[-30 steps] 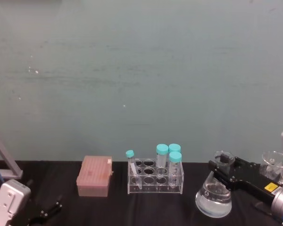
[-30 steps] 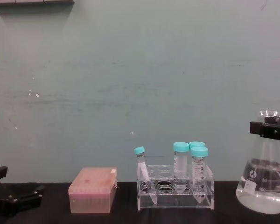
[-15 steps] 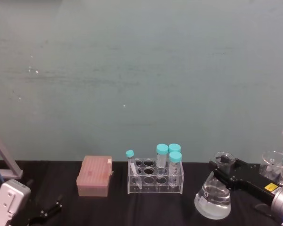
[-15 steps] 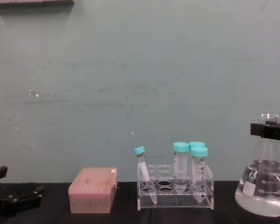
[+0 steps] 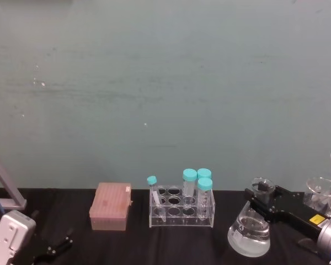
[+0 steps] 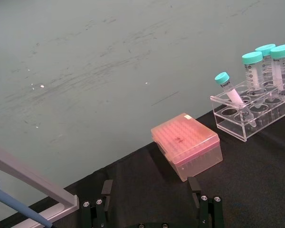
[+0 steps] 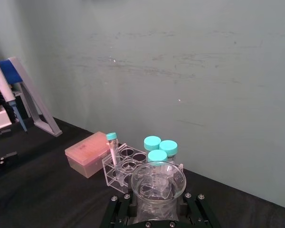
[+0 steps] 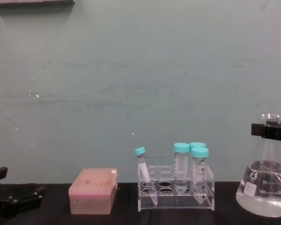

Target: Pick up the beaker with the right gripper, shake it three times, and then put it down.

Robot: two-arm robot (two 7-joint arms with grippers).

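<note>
Black table (image 5: 171, 245) under a scuffed teal wall (image 5: 165, 83), my right tool (image 5: 263, 194) clamped on the neck of the conical flask (image 5: 249, 234) at the table's right end, right of the tube rack (image 5: 182, 212), I read "100" on its glass, left tool (image 6: 150, 182) parked, fingers apart.

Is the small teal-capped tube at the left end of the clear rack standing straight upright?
No, the small teal-capped tube leans in the clear plastic rack, its cap tipped away from the three larger teal-capped tubes.
</note>
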